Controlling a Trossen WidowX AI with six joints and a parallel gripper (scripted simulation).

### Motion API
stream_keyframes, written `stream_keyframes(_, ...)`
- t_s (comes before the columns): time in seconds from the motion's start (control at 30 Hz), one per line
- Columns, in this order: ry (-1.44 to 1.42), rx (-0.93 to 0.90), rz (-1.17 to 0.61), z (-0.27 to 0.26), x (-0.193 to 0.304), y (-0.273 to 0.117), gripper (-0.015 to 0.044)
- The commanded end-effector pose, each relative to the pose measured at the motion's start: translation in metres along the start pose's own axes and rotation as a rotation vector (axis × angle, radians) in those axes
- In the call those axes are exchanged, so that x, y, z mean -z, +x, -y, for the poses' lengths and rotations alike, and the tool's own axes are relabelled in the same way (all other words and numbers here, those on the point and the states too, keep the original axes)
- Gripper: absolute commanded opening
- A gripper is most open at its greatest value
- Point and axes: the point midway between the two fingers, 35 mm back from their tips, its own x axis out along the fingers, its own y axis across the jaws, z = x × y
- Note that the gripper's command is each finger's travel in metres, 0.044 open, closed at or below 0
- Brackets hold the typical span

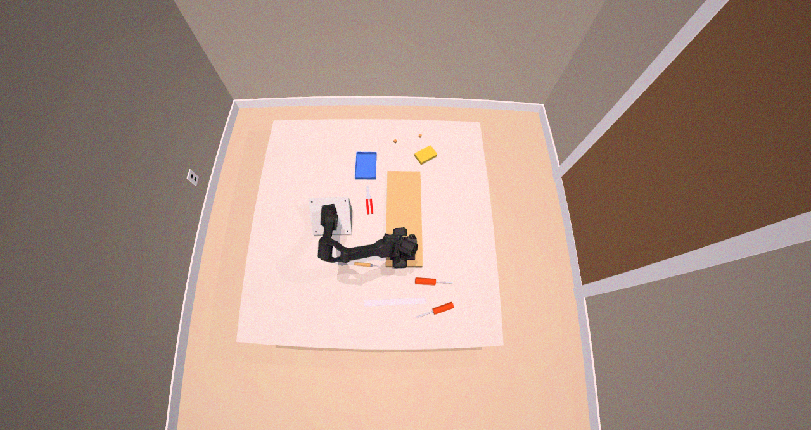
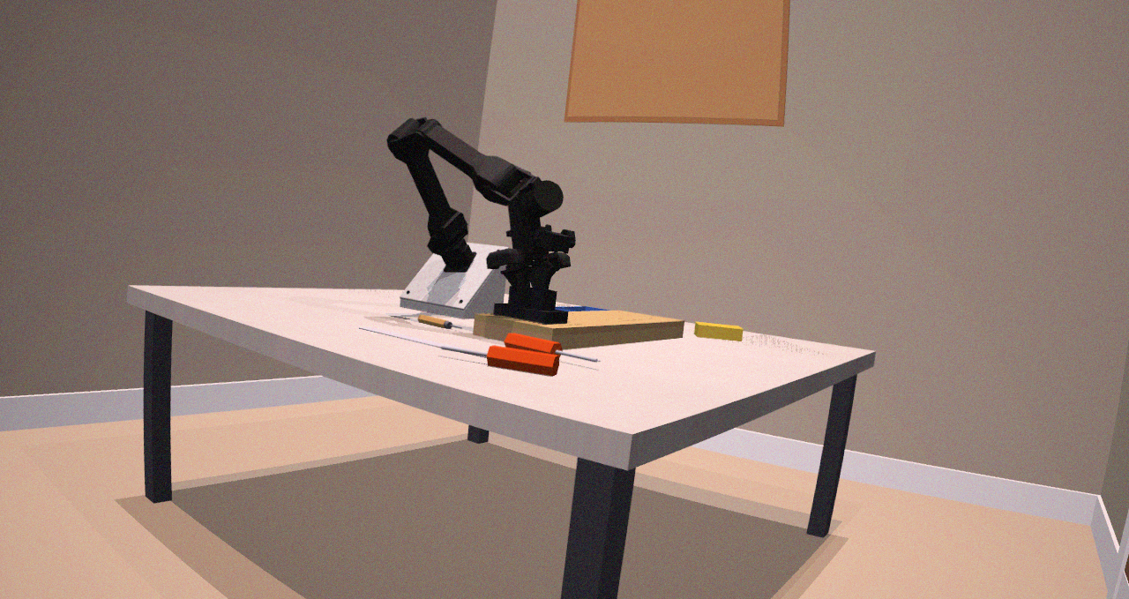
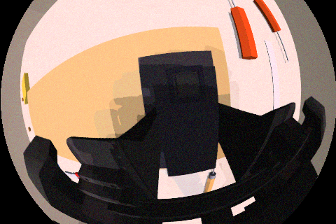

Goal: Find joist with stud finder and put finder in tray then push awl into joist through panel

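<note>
My gripper (image 1: 401,251) (image 2: 533,291) (image 3: 183,108) points straight down and is shut on the stud finder (image 2: 530,311) (image 3: 179,80), a dark flat block. The block rests flat on the tan floor panel (image 1: 403,195) (image 2: 624,325) (image 3: 80,84) close to the panel's near end. The blue tray (image 1: 365,164) (image 2: 582,308) lies beyond the panel's far left corner. A small wooden-handled pointed tool (image 1: 362,263) (image 2: 434,320) (image 3: 210,182), which looks like the awl, lies on the table just left of the panel's near end.
Two red-handled screwdrivers (image 1: 425,280) (image 1: 443,308) (image 2: 522,359) (image 3: 243,32) lie in front of the panel. A yellow block (image 1: 425,154) (image 2: 717,330) lies past its far end. A red-and-white tool (image 1: 367,203) lies left of the panel, beside the arm's base (image 1: 329,216).
</note>
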Motion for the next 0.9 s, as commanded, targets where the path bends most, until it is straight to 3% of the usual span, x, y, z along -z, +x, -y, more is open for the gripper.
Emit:
stream_keyframes(0.0, -0.001, 0.000, 0.000, -0.001, 0.000, 0.000, 0.0000)
stream_keyframes(0.2, -0.001, -0.002, -0.001, -0.001, -0.004, -0.008, 0.0000)
stream_keyframes(0.67, -0.003, -0.004, -0.003, 0.003, -0.026, -0.087, 0.0000)
stream_keyframes(0.87, -0.007, -0.005, -0.002, 0.002, -0.027, -0.096, 0.0000)
